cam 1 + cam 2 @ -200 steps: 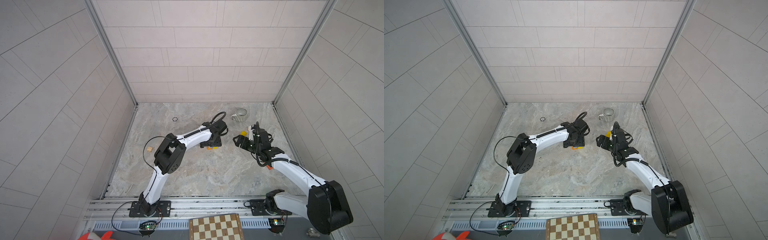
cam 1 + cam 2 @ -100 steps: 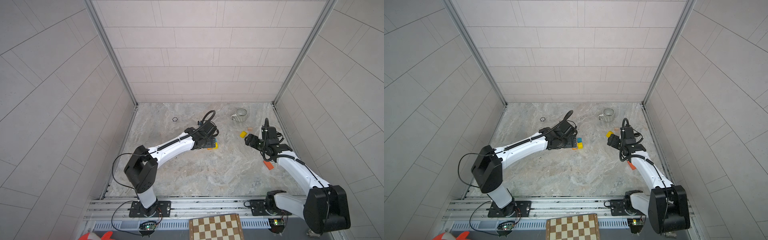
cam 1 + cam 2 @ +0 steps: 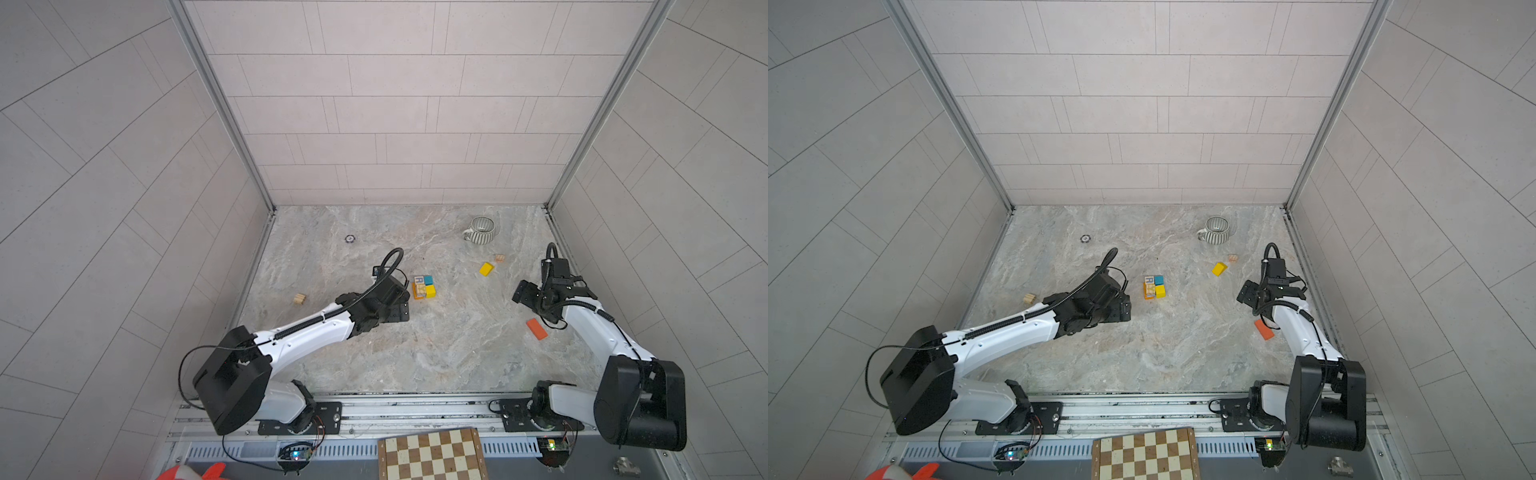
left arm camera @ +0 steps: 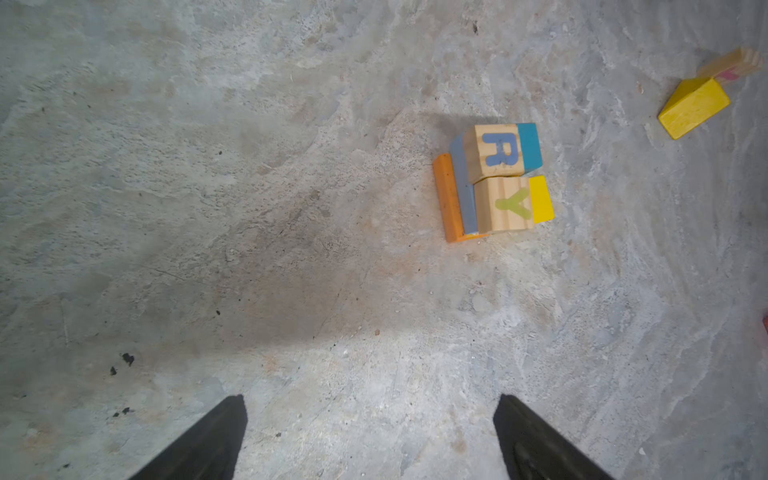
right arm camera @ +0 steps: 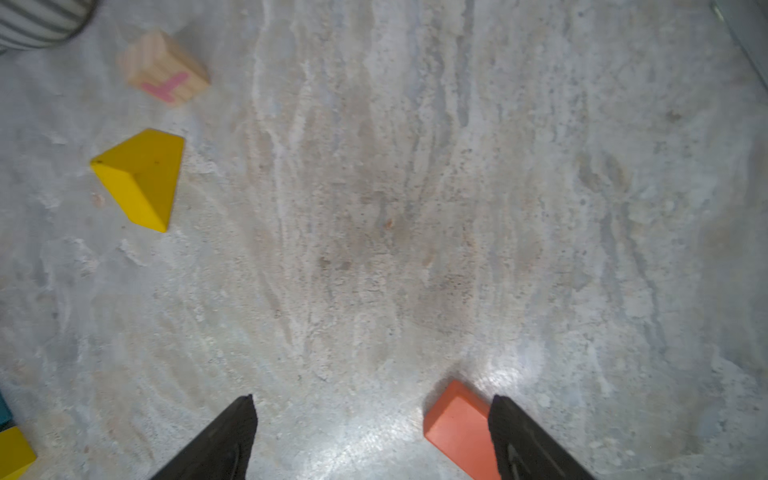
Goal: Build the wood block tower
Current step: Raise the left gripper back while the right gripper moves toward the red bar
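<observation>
left gripper (image 4: 370, 401): my jaws stand wide, nothing between them. right gripper (image 5: 372, 401): wide too, empty, with the red block (image 5: 457, 424) just beside one finger. the tower (image 3: 424, 286) stands mid-table, just far-right of my left gripper and apart from it. risk: the r cube (image 4: 500, 149) sits square on the stack, but a heavy placement could tip it. change: left has backed off the tower toward the near left; right has retreated rightward from the yellow wedge (image 5: 141, 178).

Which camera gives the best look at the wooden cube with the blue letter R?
The left wrist view: there the R cube appears large and sharp, its letter easy to read. In both top views it is only a tiny speck in the block cluster, the letter barely legible. The right wrist view does not show it.
</observation>
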